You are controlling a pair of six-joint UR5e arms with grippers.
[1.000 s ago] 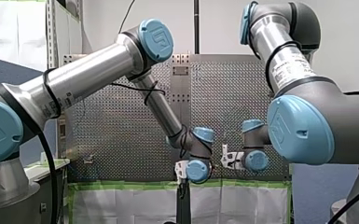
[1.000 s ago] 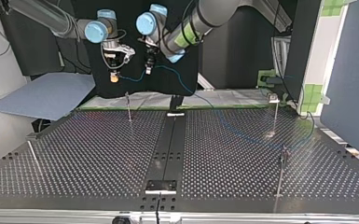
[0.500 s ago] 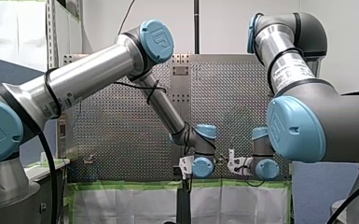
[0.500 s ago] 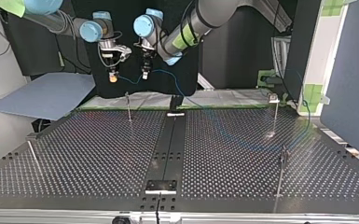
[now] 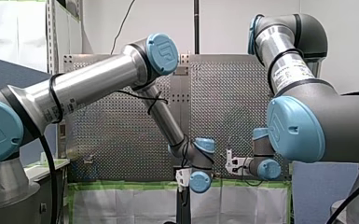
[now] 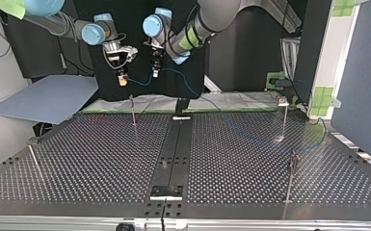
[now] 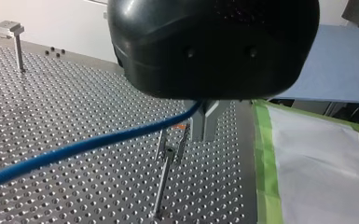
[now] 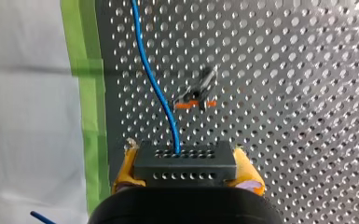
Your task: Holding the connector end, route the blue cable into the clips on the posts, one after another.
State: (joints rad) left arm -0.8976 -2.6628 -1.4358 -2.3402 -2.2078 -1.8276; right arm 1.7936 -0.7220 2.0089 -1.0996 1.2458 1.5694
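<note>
Right now the right gripper is clamped on the connector, yellow pads either side. Left gripper pinches the blue cable near it, both hanging above a post by the table's taped edge; the slack trails across the table.

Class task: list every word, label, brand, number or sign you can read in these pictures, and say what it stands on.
No text can be quoted; nothing is legible.
My left arm's label: print too small to read.
My right arm's label: print too blurred to read.
Blue joint caps: raised logo mark, no readable letters.
</note>
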